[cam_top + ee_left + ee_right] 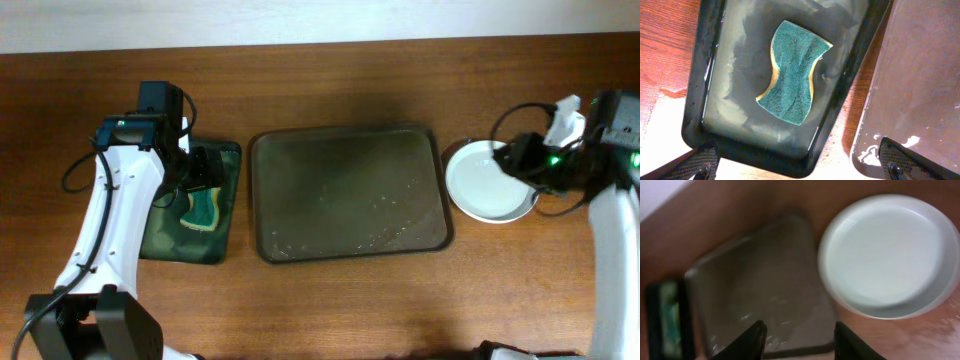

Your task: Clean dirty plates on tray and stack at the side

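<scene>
White plate point(485, 180) rests on the brown wooden table point(330, 310) in the right part of the overhead view, just beside the right edge of the large grey tray point(345, 135). Whether it is one plate or a stack cannot be told. The right gripper point(517, 157) hangs over the plate's upper right rim. In the right wrist view the plate point(887, 255) fills the upper right of the frame. The right gripper point(800, 342) shows at the bottom edge with its jaws a little under half open and nothing between them. The tray point(760, 290) lies left of the plate in this view, with wet streaks near its lower corner.

At the left of the overhead view a small dark basin point(228, 245) sits beside the tray and holds a green and yellow sponge point(205, 212). The left gripper point(200, 170) is above it. In the left wrist view the sponge point(792, 72) lies green face up in shallow cloudy water in the upper middle of the basin point(705, 75). The left gripper point(797, 167) shows at the bottom corners with its jaws wide apart, clear of the sponge and gripping nothing.
</scene>
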